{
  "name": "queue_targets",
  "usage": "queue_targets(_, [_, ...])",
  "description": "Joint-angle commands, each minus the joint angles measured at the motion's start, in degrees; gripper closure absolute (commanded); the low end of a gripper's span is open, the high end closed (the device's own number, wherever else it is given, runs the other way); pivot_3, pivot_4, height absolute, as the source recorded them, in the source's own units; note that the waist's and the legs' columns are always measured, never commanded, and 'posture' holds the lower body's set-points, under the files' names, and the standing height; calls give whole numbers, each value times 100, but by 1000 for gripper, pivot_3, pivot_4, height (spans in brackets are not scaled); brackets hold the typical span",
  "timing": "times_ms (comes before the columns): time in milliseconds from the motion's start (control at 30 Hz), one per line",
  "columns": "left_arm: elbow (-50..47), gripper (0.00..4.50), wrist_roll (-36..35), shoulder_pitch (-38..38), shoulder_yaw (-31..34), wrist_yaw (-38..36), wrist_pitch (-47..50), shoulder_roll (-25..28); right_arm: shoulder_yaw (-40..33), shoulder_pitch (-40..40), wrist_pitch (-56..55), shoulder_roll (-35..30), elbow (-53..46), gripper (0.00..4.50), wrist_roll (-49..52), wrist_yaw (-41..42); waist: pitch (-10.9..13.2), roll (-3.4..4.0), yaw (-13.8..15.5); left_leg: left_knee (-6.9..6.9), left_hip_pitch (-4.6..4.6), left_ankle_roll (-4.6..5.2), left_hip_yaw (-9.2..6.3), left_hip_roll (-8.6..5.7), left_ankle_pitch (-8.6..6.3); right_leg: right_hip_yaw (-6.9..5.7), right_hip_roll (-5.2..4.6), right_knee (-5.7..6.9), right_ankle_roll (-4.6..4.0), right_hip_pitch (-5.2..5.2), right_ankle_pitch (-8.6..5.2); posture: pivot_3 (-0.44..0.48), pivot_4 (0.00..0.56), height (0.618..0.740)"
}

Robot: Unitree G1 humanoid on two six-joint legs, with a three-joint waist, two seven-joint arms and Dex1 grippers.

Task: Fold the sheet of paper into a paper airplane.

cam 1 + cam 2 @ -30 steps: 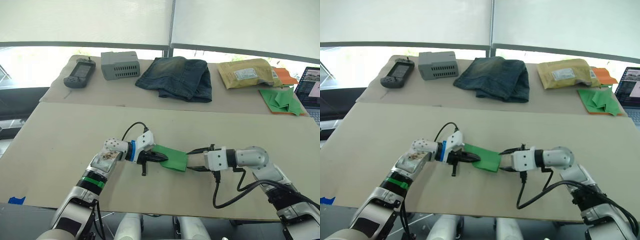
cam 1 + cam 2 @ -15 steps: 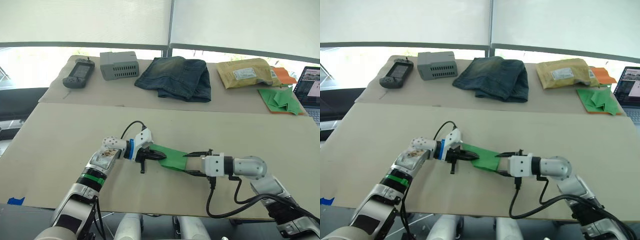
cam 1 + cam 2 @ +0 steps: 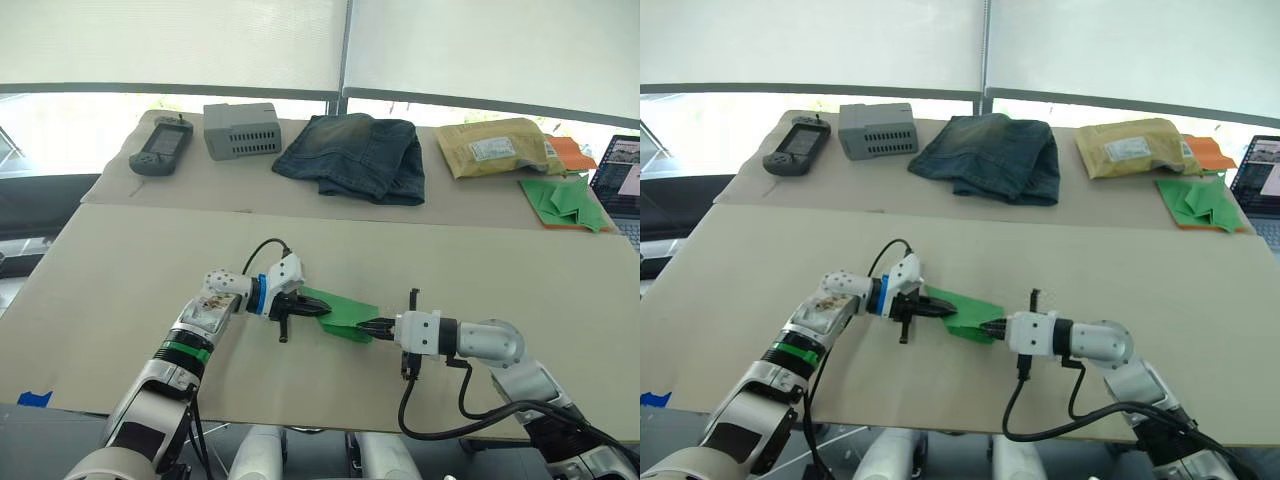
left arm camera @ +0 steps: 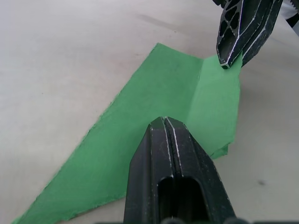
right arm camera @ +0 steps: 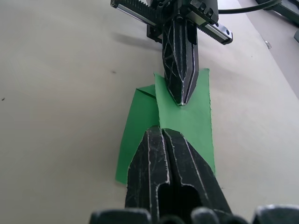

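right gripper: nearest the front edge of the table, fingers pressed together, holding one end of the green paper between them, a little above the table

sheet of paper: bright green, folded into a narrow layered strip, partly raised off the table around the middle of the front half, stretched between the two grippers, one crease across it clear in the left wrist view

left gripper: fingers closed too, tip resting on the opposite end of the same strip, pointing straight at the right one; tips close together, not touching

blue jeans: crumpled pile near the middle of the far edge

grey box: slotted sides, far edge, just left of the jeans

black handheld device: toward the far left corner

padded yellow envelope: far edge, right of the jeans, white label on it

heap of green paper pieces: far right corner area, lying on an orange sheet that pokes out behind it

laptop: right at the right edge, screen lit, cut off by the frame
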Motion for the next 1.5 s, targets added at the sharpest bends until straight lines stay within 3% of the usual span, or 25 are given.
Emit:
queue_targets(33, [-486,4500,-146,55,199,-219,314,354,50,-195,-849,-253,147,4487,-221,192,0,0,-6,0,-2,0,0,0,0,0,0,0,0,-3,0,0,150,728])
queue_targets(233, [-1260,4500,-392,406,291,-565,618,786,210,-404,-1697,-602,314,4487,131,811,1,0,-8,-1,-13,1,0,1,-2,0,-2,-5,0,-11,-3,0,150,728])
queue_targets(500, [-1637,4500,-750,329,416,-577,893,694,455,-895,-2380,-677,800,4487,342,1430,2,0,-7,0,-11,2,0,2,-2,-1,-1,-5,0,-9,-3,0,150,728])
queue_targets(1033, [-1165,4500,27,610,-242,-225,250,340,555,-1072,-2636,-549,1202,4487,254,1417,1,0,-26,-1,-8,2,-1,2,-2,1,0,0,-3,-9,-3,0,150,728])
queue_targets(1200, [-1089,4500,77,797,-273,-192,138,337,509,-962,-2218,-586,1070,4487,411,1428,1,2,-12,-1,-2,2,0,3,-2,2,-1,1,-4,-3,-4,0,150,728])
queue_targets(1500, [-985,4500,32,822,-198,-83,79,256,260,-744,800,-387,488,4487,1891,1659,-1,4,-10,0,2,2,-1,4,-2,3,-1,5,-6,0,-4,0,150,728])
